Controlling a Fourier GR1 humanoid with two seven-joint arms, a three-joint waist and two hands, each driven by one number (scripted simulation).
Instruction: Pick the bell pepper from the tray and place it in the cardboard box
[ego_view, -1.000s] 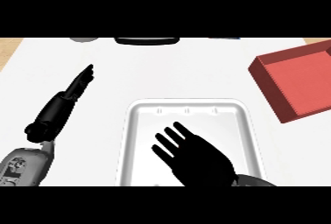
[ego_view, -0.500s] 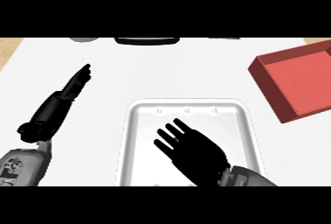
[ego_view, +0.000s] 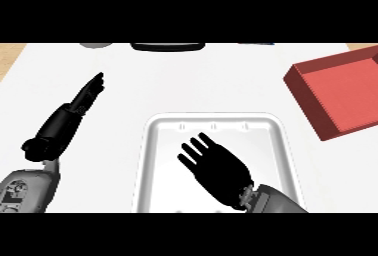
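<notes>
Hovered over the white tray (ego_view: 151, 165) with the right hand (ego_view: 218, 170), fingers straight and spread, holding nothing. Held the left hand (ego_view: 70, 117) above the counter (ego_view: 207, 80) left of the tray, fingers straight. Could not see the bell pepper anywhere. Left the red box (ego_view: 336, 97) at far right.

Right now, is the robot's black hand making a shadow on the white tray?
Head view: no clear shadow shows on the tray beneath the right hand; the hand is flat black, so little detail shows between its fingers; the bell pepper isn't visible.
</notes>
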